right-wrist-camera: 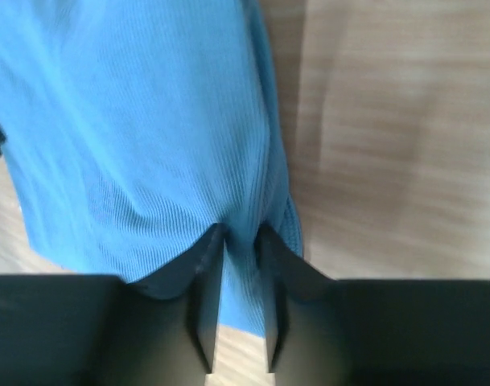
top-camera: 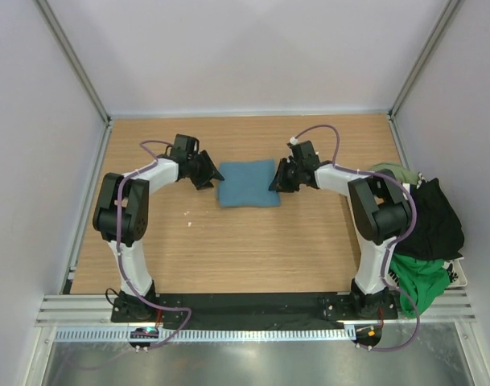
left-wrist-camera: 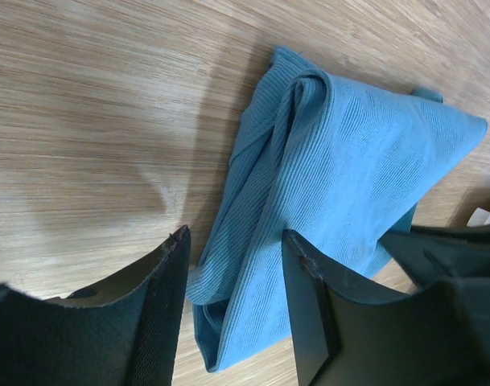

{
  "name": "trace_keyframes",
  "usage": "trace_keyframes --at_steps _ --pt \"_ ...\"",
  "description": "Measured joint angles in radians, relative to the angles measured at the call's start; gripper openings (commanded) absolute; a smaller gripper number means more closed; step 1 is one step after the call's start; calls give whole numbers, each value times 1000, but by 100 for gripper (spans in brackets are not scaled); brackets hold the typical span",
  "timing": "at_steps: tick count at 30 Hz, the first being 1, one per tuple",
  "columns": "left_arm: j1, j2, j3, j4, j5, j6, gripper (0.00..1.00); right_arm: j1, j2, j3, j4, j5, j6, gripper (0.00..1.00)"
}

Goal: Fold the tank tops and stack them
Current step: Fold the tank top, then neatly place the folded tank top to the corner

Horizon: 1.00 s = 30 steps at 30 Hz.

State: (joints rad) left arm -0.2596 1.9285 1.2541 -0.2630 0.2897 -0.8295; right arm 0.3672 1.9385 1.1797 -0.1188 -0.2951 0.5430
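A teal blue tank top [top-camera: 247,182] lies folded into a small rectangle at the middle of the wooden table [top-camera: 228,249]. My left gripper [top-camera: 215,178] is at its left edge. In the left wrist view the fingers of that gripper [left-wrist-camera: 235,237] stand apart around the folded edge of the tank top [left-wrist-camera: 349,161], with a gap beside the left finger. My right gripper [top-camera: 275,183] is at the right edge. Seen from the right wrist, the gripper [right-wrist-camera: 242,232] has narrow jaws opening around a fold of the blue cloth [right-wrist-camera: 132,121].
More tank tops are piled at the table's right edge: a black one [top-camera: 434,217], a green one [top-camera: 417,281] hanging over the front, and an olive one [top-camera: 393,173] behind. White walls enclose the table on three sides.
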Motion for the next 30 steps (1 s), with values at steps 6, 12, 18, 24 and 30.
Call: trace_keyframes --at_steps 6,12,18,24,30 --pt "0 -1 1 3 6 4 53 0 -94 -70 -8 5 10 48" --pt "-15 -1 1 5 11 19 57 0 -169 -138 23 40 8 55" --pt "-29 0 9 5 14 26 47 0 -285 -272 107 148 10 54" --pt "-33 30 59 5 16 25 26 -1 -377 -395 230 227 21 52" --pt "-33 81 87 4 23 25 2 -1 -437 -460 299 288 32 52"
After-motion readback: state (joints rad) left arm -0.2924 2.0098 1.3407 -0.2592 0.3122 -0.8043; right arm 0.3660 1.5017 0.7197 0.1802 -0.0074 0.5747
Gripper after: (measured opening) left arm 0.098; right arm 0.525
